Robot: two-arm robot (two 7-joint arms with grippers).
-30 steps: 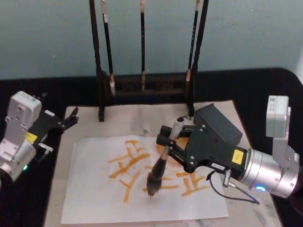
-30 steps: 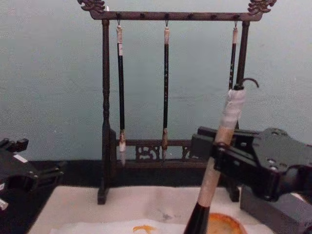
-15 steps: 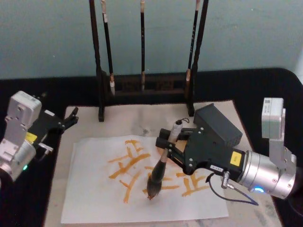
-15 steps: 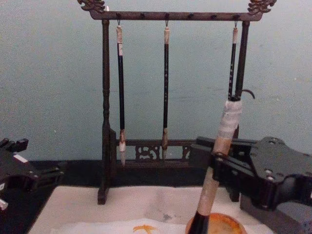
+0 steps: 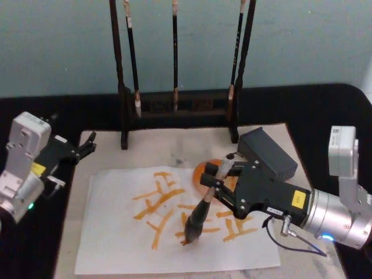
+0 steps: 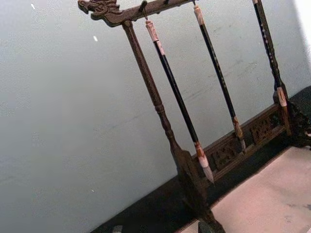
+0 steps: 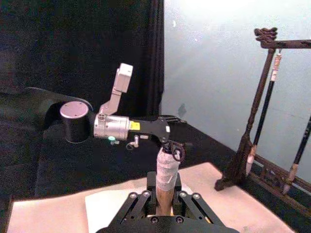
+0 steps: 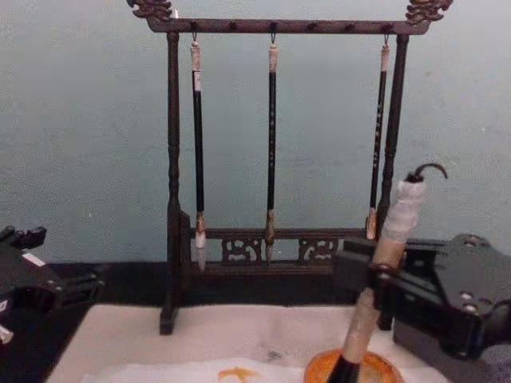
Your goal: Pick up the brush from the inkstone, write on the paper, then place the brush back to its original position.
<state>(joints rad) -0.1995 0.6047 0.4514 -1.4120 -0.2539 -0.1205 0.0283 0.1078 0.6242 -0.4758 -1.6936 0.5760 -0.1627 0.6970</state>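
1. Black table (image 5: 325, 110) — carries everything listed below.
2. Cream felt mat (image 5: 145, 152) lies flat at the table's centre, with a grey smudge near its middle.
3. Dark wooden brush rack (image 8: 172, 159) stands upright at the mat's far edge. Three thin black brushes (image 8: 271, 136) hang from its top rail, well apart from one another.
4. The paper (image 5: 116, 232) lies on the near part of the mat, marked with several orange strokes (image 5: 156, 200).
5. Right gripper (image 5: 213, 185) reaches in from the right over the paper. Its fingers are clamped on the pale handle of the brush, one on each side.
6. Left gripper (image 5: 86, 145) is parked off the mat's left edge, above the black table. It is wide open.
7. The brush (image 5: 199, 214) is tilted — taped top end leaning toward the rack and the right, dark bristle end pointing down. The tip appears to touch the paper among the strokes at lower centre.
8. Orange inkstone (image 8: 393, 369) sits on the mat just behind the brush, beside the paper's far right corner.
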